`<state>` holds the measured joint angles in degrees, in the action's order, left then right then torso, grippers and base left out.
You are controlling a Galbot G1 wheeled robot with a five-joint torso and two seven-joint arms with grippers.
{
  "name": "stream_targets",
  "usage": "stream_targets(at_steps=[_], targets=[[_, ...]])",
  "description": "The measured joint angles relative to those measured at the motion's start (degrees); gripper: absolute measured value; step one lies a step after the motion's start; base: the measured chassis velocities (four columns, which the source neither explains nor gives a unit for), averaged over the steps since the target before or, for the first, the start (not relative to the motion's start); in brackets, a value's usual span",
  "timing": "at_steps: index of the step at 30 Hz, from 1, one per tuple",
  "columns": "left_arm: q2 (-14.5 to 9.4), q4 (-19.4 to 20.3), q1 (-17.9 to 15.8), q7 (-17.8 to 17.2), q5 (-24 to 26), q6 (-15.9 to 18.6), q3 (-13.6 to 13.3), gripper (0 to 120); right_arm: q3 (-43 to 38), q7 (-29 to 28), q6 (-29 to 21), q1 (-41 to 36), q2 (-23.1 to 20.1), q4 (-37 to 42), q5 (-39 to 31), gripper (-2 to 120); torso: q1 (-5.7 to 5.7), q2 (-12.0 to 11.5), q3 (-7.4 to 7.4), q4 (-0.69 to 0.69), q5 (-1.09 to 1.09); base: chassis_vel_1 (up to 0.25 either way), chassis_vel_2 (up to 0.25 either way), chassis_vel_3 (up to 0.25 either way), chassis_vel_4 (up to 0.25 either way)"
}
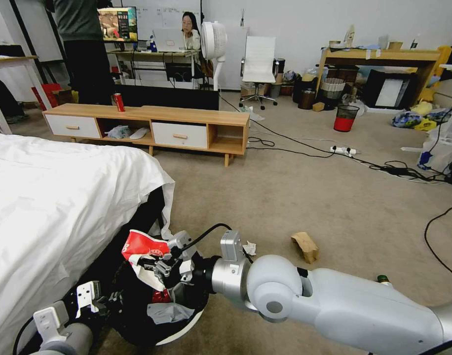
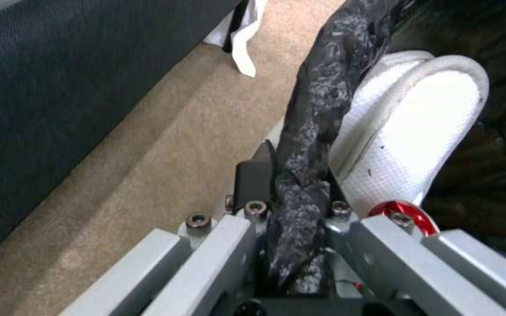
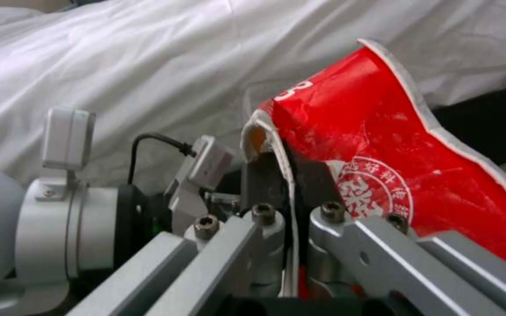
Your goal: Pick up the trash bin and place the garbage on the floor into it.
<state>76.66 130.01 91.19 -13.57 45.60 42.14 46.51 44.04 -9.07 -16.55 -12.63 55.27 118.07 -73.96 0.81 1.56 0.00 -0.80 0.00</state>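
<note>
The trash bin (image 1: 184, 331), white with a black bag (image 2: 314, 105) over its rim, hangs low beside the bed at the bottom left. My left gripper (image 1: 101, 301) (image 2: 297, 175) is shut on the bagged rim. My right gripper (image 1: 158, 267) (image 3: 291, 171) reaches across over the bin's mouth and is shut on a red-and-white wrapper (image 1: 143, 245) (image 3: 382, 145). Something red (image 1: 161, 297) and a pale scrap lie inside the bin. On the floor (image 1: 295, 197) lie a brown paper bag (image 1: 306, 245), a crumpled tissue (image 1: 249, 248) and a green-capped bottle (image 1: 382, 279) half hidden behind my right arm.
The bed with its white sheet (image 1: 53, 207) fills the left side, close to the bin. A low wooden cabinet (image 1: 152, 123) with an upright red can (image 1: 118, 102) stands ahead. A black mesh bin (image 1: 345, 118), a power strip (image 1: 343, 150) and cables (image 1: 398, 171) lie to the right.
</note>
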Motion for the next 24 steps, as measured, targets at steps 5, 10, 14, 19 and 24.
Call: stream_targets(at_steps=[5,10,14,19,24], targets=[[0.1,-0.3,-0.1,0.0,0.0,0.0,0.0,2,0.6,0.0,0.3,-1.1,0.1,-1.4,0.9,0,0.00,0.0,0.00,0.00,0.00,0.000,0.000,0.000,0.000],[0.1,-0.3,0.0,0.0,0.0,0.0,-0.1,2,0.9,0.0,0.8,-2.4,-0.1,-2.6,1.7,0,0.00,0.0,0.00,0.00,0.00,0.000,0.000,0.000,0.000],[0.0,-0.4,0.0,0.0,0.0,0.0,-0.1,2,1.2,0.2,1.4,-3.8,0.2,-4.3,2.8,0,0.00,0.0,0.00,0.00,0.00,0.000,0.000,0.000,0.000],[-0.1,-0.5,0.0,0.0,0.0,0.0,-0.1,2,1.4,0.6,1.9,-4.5,0.3,-5.7,3.7,0,0.00,0.0,0.00,0.00,0.00,0.000,0.000,0.000,0.000],[-0.3,-0.6,-0.1,0.0,0.1,0.0,-0.1,2,2.0,0.8,2.4,-5.4,0.3,-6.7,4.6,0,0.00,0.0,0.00,0.00,0.00,0.000,0.000,0.000,0.000]])
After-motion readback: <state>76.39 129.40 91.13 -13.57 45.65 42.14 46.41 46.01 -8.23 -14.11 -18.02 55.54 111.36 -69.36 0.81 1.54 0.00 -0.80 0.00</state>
